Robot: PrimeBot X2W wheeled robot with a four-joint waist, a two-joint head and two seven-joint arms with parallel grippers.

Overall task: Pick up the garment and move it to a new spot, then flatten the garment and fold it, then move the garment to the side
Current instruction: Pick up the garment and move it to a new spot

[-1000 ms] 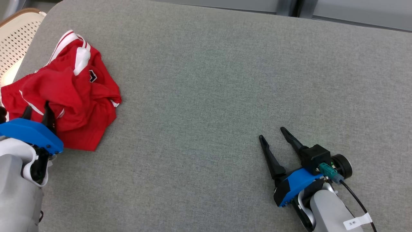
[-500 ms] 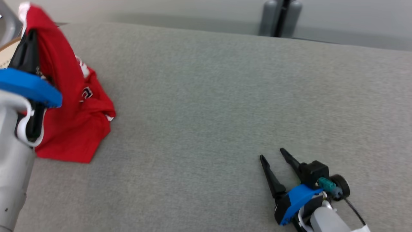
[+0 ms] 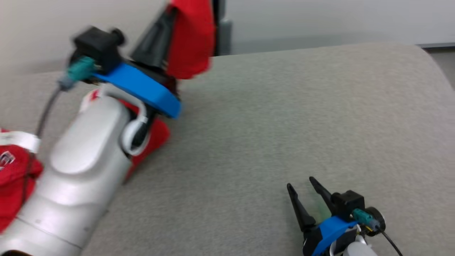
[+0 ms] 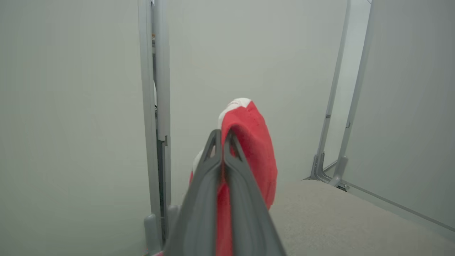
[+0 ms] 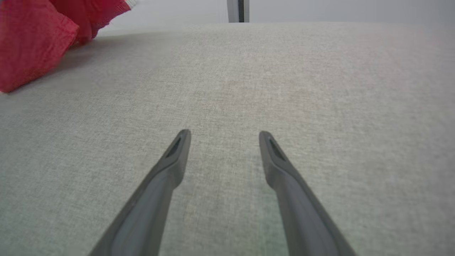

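Note:
The garment [image 3: 192, 39] is red with white trim. My left gripper [image 3: 167, 21] is shut on a fold of it and holds it high above the grey table [image 3: 284, 117]; the rest hangs down behind the arm to the table's left side. In the left wrist view the closed fingers [image 4: 209, 167] pinch the red cloth [image 4: 252, 145], which drapes over their tips. My right gripper [image 3: 300, 183] rests open near the table's front right, nothing between its fingers [image 5: 177, 149]. The right wrist view has the garment [image 5: 32, 39] at the far left, its lower end on the table.
The grey padded table top [image 5: 284, 89] stretches wide between the two arms. Pale walls and grey metal posts [image 4: 156, 89] stand behind the table. A rounded table corner [image 3: 426, 57] lies at the back right.
My left gripper has shut on the garment and raised it high, moving rightward over the table. The head camera has tilted up. The right arm has moved too.

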